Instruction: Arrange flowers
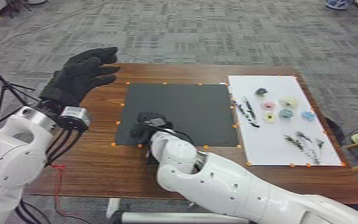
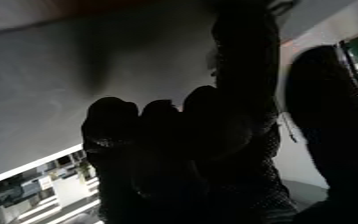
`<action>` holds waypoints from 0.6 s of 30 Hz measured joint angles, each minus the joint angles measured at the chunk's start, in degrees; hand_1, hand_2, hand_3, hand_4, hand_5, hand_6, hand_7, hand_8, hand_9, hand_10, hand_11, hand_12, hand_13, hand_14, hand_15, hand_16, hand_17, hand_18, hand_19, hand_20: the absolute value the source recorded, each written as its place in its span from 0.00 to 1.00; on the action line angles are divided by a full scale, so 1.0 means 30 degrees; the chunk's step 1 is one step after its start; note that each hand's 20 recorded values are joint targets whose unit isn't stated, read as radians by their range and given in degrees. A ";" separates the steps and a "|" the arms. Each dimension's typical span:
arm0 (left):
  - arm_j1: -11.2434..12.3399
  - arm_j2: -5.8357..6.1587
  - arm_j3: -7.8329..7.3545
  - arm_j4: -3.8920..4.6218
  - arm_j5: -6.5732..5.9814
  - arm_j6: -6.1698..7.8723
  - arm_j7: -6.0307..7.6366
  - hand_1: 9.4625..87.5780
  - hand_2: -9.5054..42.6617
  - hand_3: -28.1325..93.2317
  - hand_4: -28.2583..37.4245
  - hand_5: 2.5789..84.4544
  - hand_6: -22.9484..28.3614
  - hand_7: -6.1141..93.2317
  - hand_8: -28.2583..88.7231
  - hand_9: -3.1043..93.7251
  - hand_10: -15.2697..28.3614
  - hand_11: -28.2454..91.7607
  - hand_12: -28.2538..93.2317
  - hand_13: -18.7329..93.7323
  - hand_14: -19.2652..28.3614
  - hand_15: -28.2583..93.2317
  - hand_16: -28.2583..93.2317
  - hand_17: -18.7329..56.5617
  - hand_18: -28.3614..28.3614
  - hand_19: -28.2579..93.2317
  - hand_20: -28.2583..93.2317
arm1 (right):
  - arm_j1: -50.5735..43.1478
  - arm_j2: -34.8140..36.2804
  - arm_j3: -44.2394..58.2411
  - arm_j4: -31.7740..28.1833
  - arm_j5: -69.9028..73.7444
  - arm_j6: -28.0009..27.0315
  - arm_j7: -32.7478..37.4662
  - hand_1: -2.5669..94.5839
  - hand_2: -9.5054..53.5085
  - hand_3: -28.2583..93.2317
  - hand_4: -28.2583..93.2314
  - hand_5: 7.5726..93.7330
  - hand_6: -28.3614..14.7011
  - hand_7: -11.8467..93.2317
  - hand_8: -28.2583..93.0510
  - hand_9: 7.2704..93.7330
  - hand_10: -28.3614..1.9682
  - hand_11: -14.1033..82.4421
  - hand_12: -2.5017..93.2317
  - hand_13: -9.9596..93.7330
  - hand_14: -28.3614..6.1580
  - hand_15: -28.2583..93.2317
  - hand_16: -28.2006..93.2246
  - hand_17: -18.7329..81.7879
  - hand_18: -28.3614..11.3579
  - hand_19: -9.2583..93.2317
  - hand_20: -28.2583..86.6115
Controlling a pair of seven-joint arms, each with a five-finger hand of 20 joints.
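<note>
Left hand (image 1: pixel 69 82), fingers spread, right hand (image 1: pixel 142 131) over mat (image 1: pixel 191 100)

Brown table (image 1: pixel 104 177); grey carpet (image 1: pixel 184 35); black stand (image 1: pixel 8 86)

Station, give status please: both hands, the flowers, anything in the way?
Left hand raised, open. Right hand at black mat's near-left part, hiding some of it. Flowers on white sheet, right of mat.

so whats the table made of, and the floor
The table looks like wood or wood-look laminate with a low sheen: brown, streaky grain. The floor seems matt carpet tile, going by its grey patchwork, though patterned vinyl is possible.
</note>
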 measured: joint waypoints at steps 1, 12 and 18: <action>0.0000 -0.0003 -0.0004 -0.0001 -0.0001 -0.0002 0.0000 0.23 0.07 0.79 0.07 0.31 0.50 0.29 0.15 0.23 0.58 0.47 0.40 0.27 0.68 0.66 0.19 0.12 0.85 0.58 0.33 | -0.0039 0.0004 0.0053 -0.0048 0.0017 -0.0013 -0.0070 0.22 0.09 0.88 0.03 0.91 0.69 0.55 0.16 0.94 0.67 0.76 0.52 0.86 0.54 0.92 0.60 0.59 0.11 1.00 0.66; 0.1542 -0.0548 -0.1883 -0.0860 0.0037 0.0145 0.0347 0.23 0.08 0.79 0.07 0.31 0.50 0.29 0.15 0.23 0.58 0.47 0.40 0.27 0.68 0.66 0.19 0.12 0.85 0.57 0.33 | -0.0981 0.0759 0.1644 -0.1855 -0.1234 -0.1094 -0.0890 0.19 0.12 0.86 0.02 0.79 0.63 0.51 0.15 0.82 0.56 0.73 0.52 0.77 0.47 0.90 0.59 0.51 0.13 0.95 0.66; 0.4133 -0.1391 -0.4100 -0.1906 0.0057 0.0550 0.0836 0.23 0.08 0.79 0.07 0.31 0.50 0.29 0.15 0.23 0.58 0.47 0.40 0.27 0.68 0.66 0.19 0.12 0.85 0.57 0.33 | -0.2864 0.3870 0.4460 -0.6429 -0.1800 0.1515 -0.0691 0.25 0.00 0.88 0.00 0.63 0.60 0.55 0.13 0.68 0.48 0.75 0.53 0.65 0.41 0.90 0.57 0.45 0.14 0.90 0.69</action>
